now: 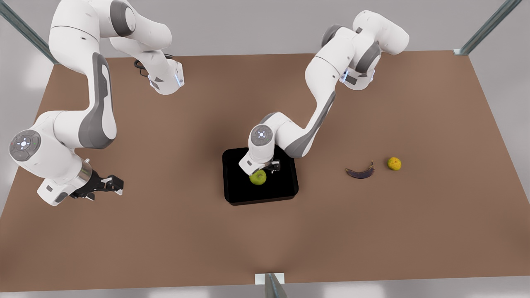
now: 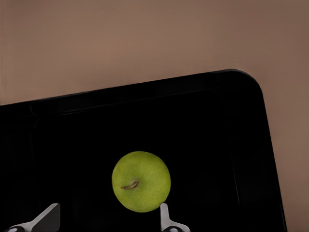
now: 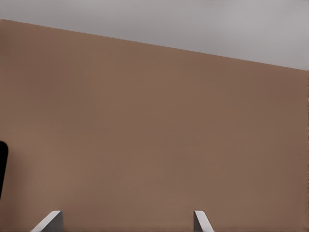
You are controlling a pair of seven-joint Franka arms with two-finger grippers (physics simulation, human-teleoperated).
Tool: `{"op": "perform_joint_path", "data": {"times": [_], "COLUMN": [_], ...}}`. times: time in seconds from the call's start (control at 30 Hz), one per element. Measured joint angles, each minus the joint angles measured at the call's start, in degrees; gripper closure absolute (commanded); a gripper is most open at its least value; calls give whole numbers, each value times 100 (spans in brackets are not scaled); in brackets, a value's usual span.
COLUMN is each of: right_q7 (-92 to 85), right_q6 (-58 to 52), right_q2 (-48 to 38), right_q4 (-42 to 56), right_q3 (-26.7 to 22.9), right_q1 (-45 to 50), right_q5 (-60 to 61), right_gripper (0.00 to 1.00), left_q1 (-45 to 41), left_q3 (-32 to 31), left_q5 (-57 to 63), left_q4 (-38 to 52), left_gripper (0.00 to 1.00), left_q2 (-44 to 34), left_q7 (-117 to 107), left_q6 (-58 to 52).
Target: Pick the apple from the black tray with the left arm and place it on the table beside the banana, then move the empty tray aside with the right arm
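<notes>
While the green apple sits inside the black tray, the left gripper hangs right over it. In the left wrist view the apple shows its brown stem, and the two fingertips are spread apart with one on each side of it. They are not squeezing the apple. The tray lies flat on the brown table, near the middle of it.

Well off toward the front view's right, a dark banana lies on the table. A small orange sits just beside the banana, a bit farther to the right. Both are well apart from the tray.

The right gripper waits at the front view's left, well away from the tray. It hangs above the bare table, pointing toward the middle. In the right wrist view its fingertips are spread apart and hold nothing. A dark bit of the tray's edge peeks in at the side of that view.
</notes>
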Motion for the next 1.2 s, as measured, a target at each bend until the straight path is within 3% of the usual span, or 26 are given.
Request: {"op": "perform_joint_path", "data": {"times": [0.13, 1.07, 1.1, 1.13, 1.2], "right_q7": [-2, -7, -7, -7, -7], "right_q6": [-5, -12, -12, -12, -12], "right_q2": [0, -5, -5, -6, -5], "right_q4": [0, 0, 0, 0, 0], "right_q3": [-7, -8, -8, -8, -8], "right_q1": [-17, -18, -17, -17, -17], "right_q5": [-29, -62, -63, -63, -64], "right_gripper": [0, 0, 0, 0, 0], "left_q1": [-14, -170, -170, -170, -168], "left_q3": [-11, -4, -4, -8, -6], "left_q5": [-33, 417, 415, 419, 427], "left_q4": [-450, -394, -393, -390, -386], "left_gripper": [0, 0, 19, 24, 24], "left_q2": [9, 729, 729, 728, 717], "left_q7": [-212, -1168, -1184, -1204, -1240], "left_q6": [296, 1759, 1780, 1798, 1827]}}
